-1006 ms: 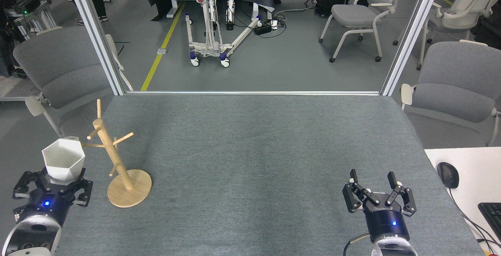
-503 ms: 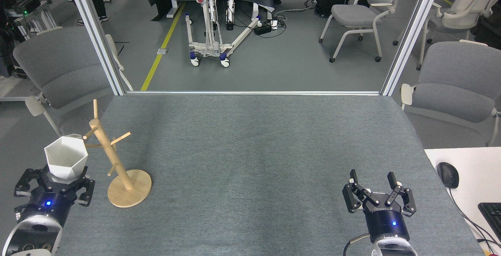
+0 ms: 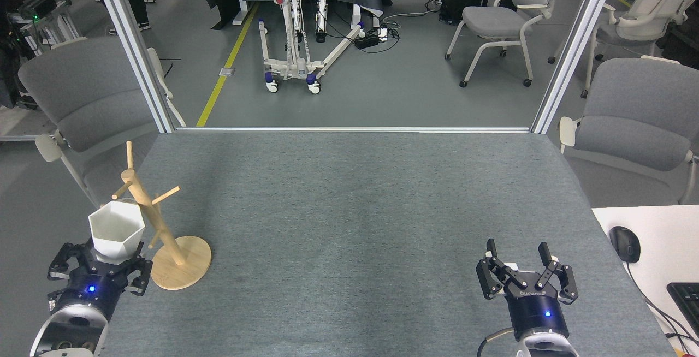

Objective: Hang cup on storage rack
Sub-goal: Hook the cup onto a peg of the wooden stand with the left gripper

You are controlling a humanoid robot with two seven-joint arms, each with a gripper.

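1. The left end effector (image 3: 104,269) at about 8 o'clock on the counter (image 3: 355,209) is clamped round the base of the white cup (image 3: 116,231), which stands mouth-up above it
2. My guess is the low grip leaves the cup's upper part free to meet a peg
3. The cup sits right against the wooden rack (image 3: 158,226), its far rim touching or overlapping the pole just under the upper pegs; whether anything has caught on a peg I cannot tell
4. The rack leans toward 11 o'clock with its round base flat on the counter, just right of the left end effector
5. The right end effector (image 3: 521,267) waits at 4 o'clock, fingers spread and holding nothing, well apart from the cup, probably kept clear
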